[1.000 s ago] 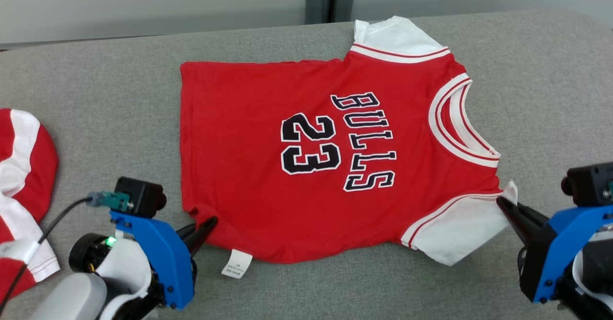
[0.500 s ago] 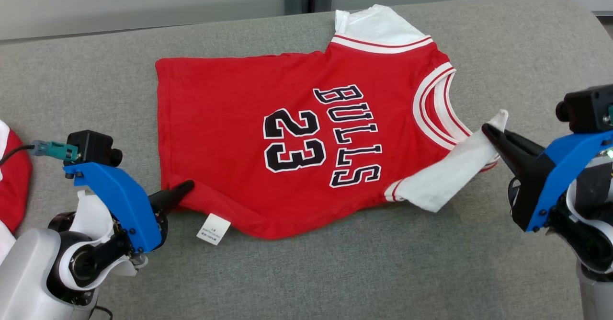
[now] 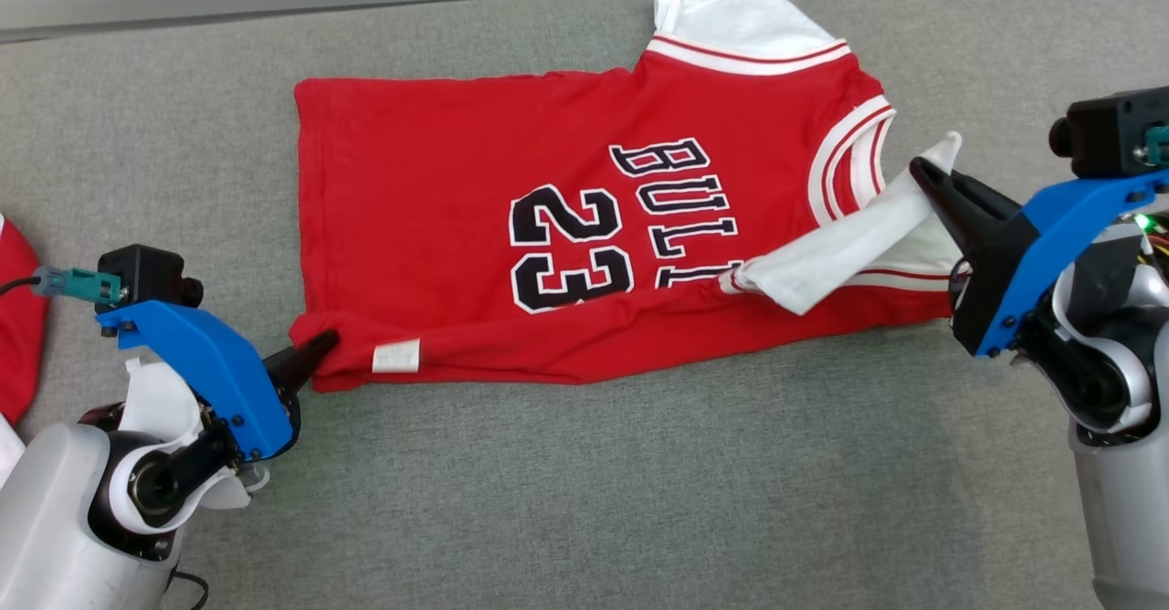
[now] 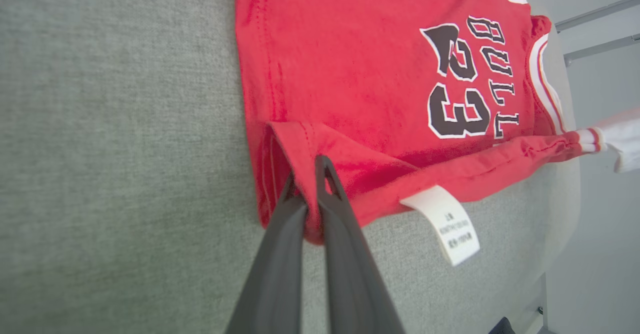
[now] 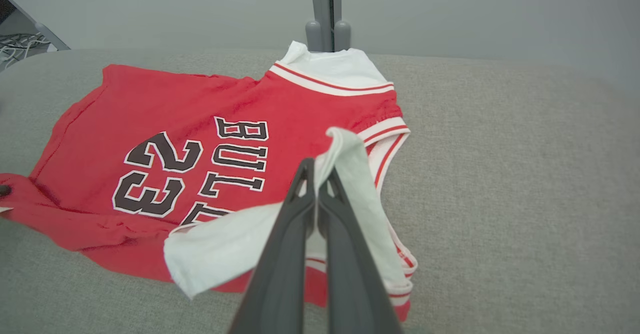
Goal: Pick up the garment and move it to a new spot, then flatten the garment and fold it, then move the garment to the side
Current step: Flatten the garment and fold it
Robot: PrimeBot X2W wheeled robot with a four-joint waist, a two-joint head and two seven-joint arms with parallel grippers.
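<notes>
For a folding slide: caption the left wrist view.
Left hand grips the red jersey by its hem corner, edge folded over, on a grey surface.

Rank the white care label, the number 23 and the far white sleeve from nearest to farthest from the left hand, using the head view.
1. The white care label, just right of the left hand.
2. The number 23, mid-chest.
3. The far white sleeve, at the back.

It looks like a bare lab or test room: a work table [image 3: 584,500] covered in grey felt, a plain grey wall [image 5: 450,14], a grey post [image 5: 327,4] behind the table, and loose cables [image 5: 20,49] in one corner.
</notes>
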